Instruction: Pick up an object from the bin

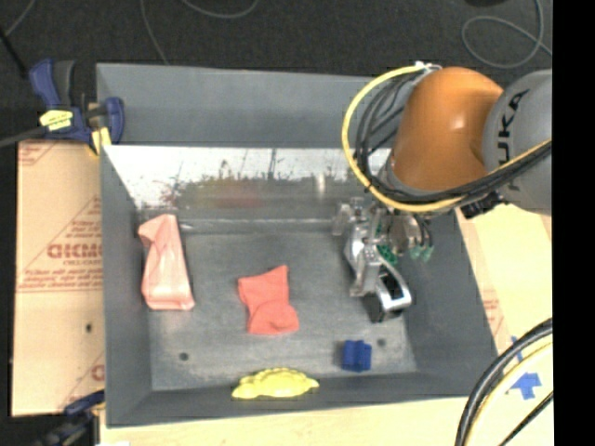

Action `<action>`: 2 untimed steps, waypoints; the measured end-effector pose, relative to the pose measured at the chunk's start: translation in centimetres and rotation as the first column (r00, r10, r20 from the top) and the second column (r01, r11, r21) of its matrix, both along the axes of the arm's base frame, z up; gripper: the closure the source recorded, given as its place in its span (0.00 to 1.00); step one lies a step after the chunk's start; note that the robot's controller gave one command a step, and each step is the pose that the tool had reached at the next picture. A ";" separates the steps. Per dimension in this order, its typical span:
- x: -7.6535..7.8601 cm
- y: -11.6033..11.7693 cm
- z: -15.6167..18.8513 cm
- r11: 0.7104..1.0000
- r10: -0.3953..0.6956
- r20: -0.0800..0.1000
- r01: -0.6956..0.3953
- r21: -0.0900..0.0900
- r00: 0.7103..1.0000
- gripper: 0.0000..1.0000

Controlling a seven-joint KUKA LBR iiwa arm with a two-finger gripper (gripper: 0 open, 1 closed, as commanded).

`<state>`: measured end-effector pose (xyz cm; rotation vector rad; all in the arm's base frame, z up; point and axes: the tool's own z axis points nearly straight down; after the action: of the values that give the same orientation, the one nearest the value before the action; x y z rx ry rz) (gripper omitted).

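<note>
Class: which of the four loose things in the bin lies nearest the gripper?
The small blue block, just below the gripper in the view; the red cloth, yellow lump and pink bundle lie farther left.

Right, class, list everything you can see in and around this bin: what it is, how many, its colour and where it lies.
pink cloth: 1, pale pink, left side of the floor
red cloth: 1, coral red, middle of the floor
blue block: 1, dark blue, front right
yellow lump: 1, yellow, against the front wall
bin: 1, grey metal, holds all four
arm: 1, orange cover and cables, reaching in from the right
hand: 1, silver and black, right side, behind the blue block
</note>
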<state>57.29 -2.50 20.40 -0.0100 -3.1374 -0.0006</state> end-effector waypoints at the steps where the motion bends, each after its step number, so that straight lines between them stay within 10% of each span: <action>1: 0.1 0.0 0.5 1.000 0.001 0.008 -0.001 -0.001 1.000 0.00; 2: -0.8 2.9 -4.2 0.994 0.112 0.010 -0.112 -0.002 0.994 0.00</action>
<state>56.51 0.41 16.23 0.1670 -3.1426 0.0024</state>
